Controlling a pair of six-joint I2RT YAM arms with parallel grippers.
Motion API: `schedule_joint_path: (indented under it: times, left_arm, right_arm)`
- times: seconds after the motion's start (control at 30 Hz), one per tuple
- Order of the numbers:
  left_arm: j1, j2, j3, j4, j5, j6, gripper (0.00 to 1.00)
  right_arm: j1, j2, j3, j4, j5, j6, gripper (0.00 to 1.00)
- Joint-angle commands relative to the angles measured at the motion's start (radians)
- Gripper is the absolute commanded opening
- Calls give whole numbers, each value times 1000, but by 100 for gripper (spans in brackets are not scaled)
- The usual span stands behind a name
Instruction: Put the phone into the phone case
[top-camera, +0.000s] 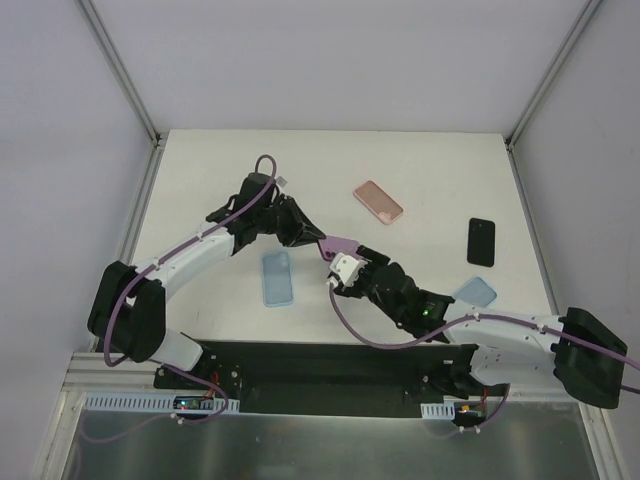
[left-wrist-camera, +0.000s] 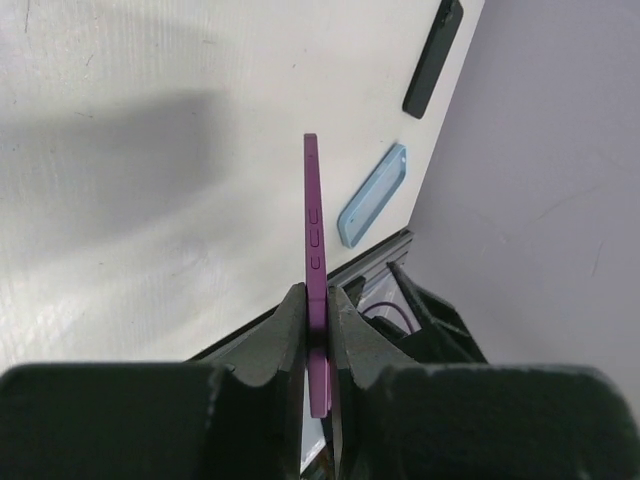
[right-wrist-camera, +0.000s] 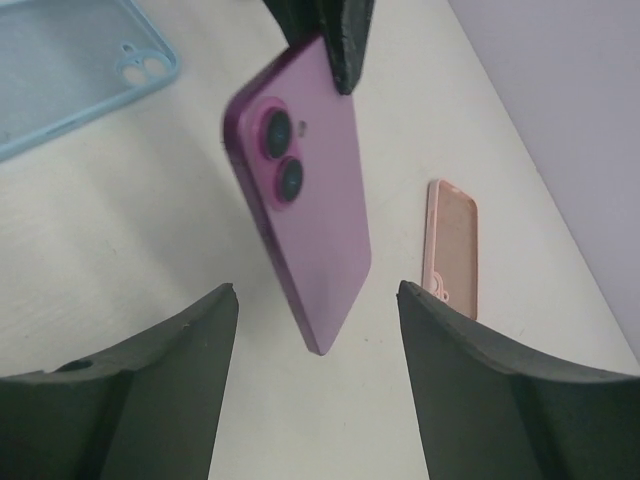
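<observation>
My left gripper (top-camera: 312, 236) is shut on one end of a purple phone (top-camera: 340, 244) and holds it above the table. In the left wrist view the phone (left-wrist-camera: 314, 220) stands edge-on between the fingers (left-wrist-camera: 285, 330). My right gripper (right-wrist-camera: 318, 295) is open, its jaws on either side of the phone's free corner (right-wrist-camera: 305, 200), not touching it. The phone's back with two camera lenses faces the right wrist camera. A light blue case (top-camera: 277, 277) lies open side up just left of the grippers. A pink case (top-camera: 378, 201) lies further back.
A black phone (top-camera: 481, 241) lies at the right of the table, with a second light blue case (top-camera: 474, 292) near it. Both show in the left wrist view: the black phone (left-wrist-camera: 433, 58) and the blue case (left-wrist-camera: 372, 196). The arm bases stand on a black rail (top-camera: 300, 365) at the near edge.
</observation>
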Motion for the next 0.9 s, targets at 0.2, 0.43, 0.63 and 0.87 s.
schedule_joint_path:
  times: [0.2, 0.43, 0.63, 0.87]
  left_arm:
    - [32, -83, 76, -13, 23, -55, 0]
    - [32, -129, 26, -15, 67, -78, 0]
    - [32, -180, -16, -15, 89, -101, 0]
    - [33, -211, -46, -15, 103, -104, 0]
  right_arm:
    - [90, 71, 12, 166, 130, -48, 69]
    - [96, 174, 48, 252, 205, -132, 57]
    - [98, 248, 89, 310, 208, -199, 43]
    - [98, 283, 100, 372, 228, -221, 3]
